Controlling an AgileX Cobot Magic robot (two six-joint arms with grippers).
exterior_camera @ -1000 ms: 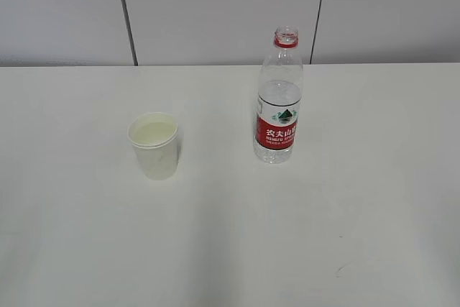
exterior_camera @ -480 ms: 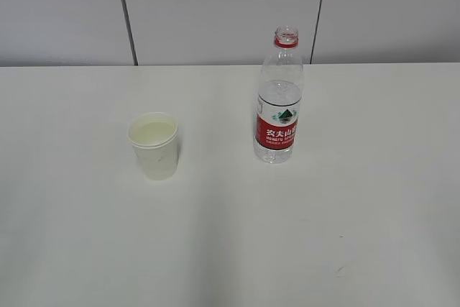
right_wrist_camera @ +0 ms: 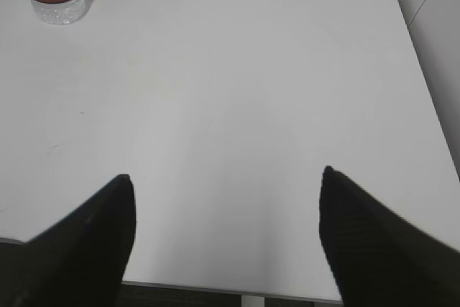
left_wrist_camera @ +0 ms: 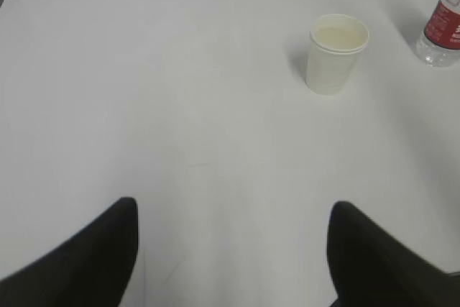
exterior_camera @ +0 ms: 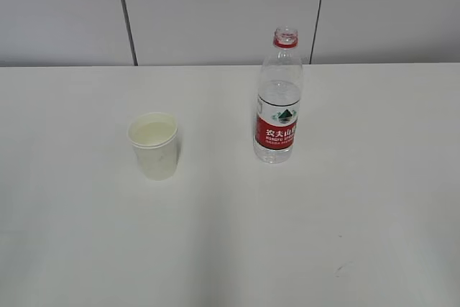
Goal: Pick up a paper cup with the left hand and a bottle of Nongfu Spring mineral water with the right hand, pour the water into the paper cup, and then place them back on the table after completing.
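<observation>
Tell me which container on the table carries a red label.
The water bottle, standing uncapped right of the plain white paper cup, which has no label.

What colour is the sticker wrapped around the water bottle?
The label on the bottle is red with white writing, clearest in the exterior view.

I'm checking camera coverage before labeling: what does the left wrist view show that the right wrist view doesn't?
Only the left wrist view shows the paper cup, upright and empty, and the open left gripper. Only the right wrist view shows the open right gripper and the table's near edge. Both show the bottle standing on the white table, cut off above its red label.
</observation>
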